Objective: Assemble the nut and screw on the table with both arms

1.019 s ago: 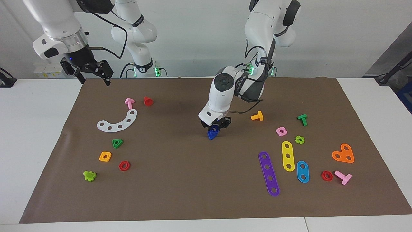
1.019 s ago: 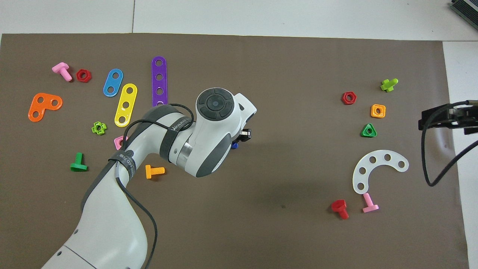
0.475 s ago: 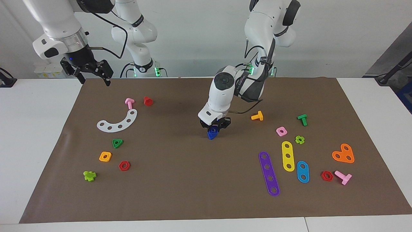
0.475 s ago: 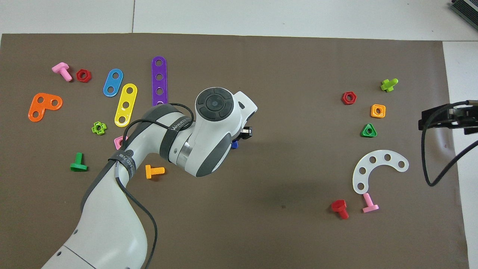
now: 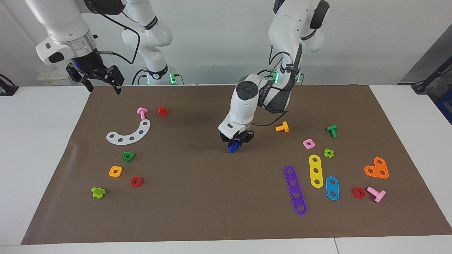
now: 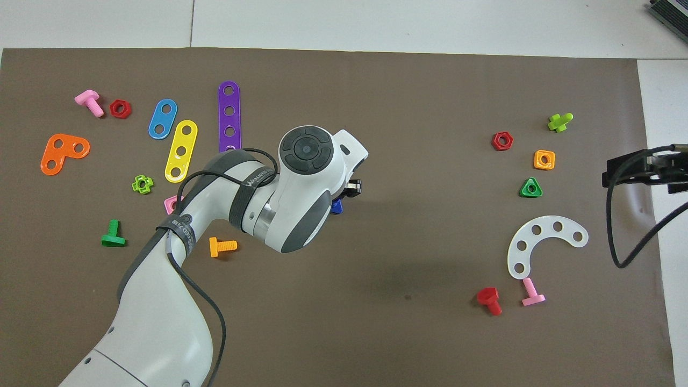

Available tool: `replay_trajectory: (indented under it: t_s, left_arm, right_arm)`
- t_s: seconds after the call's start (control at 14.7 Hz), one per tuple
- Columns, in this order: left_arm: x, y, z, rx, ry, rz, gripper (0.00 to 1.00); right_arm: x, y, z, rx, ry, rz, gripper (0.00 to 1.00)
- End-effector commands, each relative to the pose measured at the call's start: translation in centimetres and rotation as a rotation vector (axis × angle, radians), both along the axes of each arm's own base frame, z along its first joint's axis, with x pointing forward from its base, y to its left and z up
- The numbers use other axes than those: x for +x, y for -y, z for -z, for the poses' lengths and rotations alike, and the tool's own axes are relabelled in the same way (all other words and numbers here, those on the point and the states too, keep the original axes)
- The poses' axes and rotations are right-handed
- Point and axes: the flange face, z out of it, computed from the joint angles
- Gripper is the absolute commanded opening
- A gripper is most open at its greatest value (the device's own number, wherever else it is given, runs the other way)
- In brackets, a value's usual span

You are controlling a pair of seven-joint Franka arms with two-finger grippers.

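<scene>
At the middle of the brown mat [image 5: 197, 197] on the table, my left gripper [image 5: 235, 140] points down, shut on a small blue piece [image 5: 232, 147]. That piece reads as the screw with the nut on it; I cannot tell the two apart. It hangs at or just above the mat. In the overhead view the left wrist covers most of it, and only a blue corner [image 6: 337, 206] shows. My right gripper [image 5: 103, 85] waits open and holds nothing, raised over the mat's edge at the right arm's end.
Toward the right arm's end lie a white curved strip [image 5: 129, 134], pink [image 5: 142, 113] and red [image 5: 162, 110] screws, and green, orange and red nuts. Toward the left arm's end lie an orange screw [image 5: 282, 127], a pink nut [image 5: 308, 143] and purple [image 5: 295, 190], yellow and blue strips.
The left wrist has barely shifted, keeping the blue piece at about the same height. The right arm has not moved.
</scene>
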Motion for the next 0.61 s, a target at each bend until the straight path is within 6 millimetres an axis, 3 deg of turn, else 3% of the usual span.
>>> replay_trajectory:
  t_s: [0.0, 0.2, 0.54]
  left_arm:
    - [-0.2, -0.1, 0.8, 0.025, 0.006, 0.007, 0.09]
    - [-0.5, -0.2, 1.1, 0.034, -0.005, 0.009, 0.09]
    - [-0.4, -0.1, 0.0, 0.052, -0.033, 0.011, 0.09]
  right_arm:
    - [-0.5, 0.2, -0.1, 0.006, -0.001, -0.019, 1.0]
    - [-0.5, 0.2, -0.1, 0.006, -0.001, -0.019, 1.0]
    - [-0.5, 0.2, -0.1, 0.006, -0.001, -0.019, 1.0]
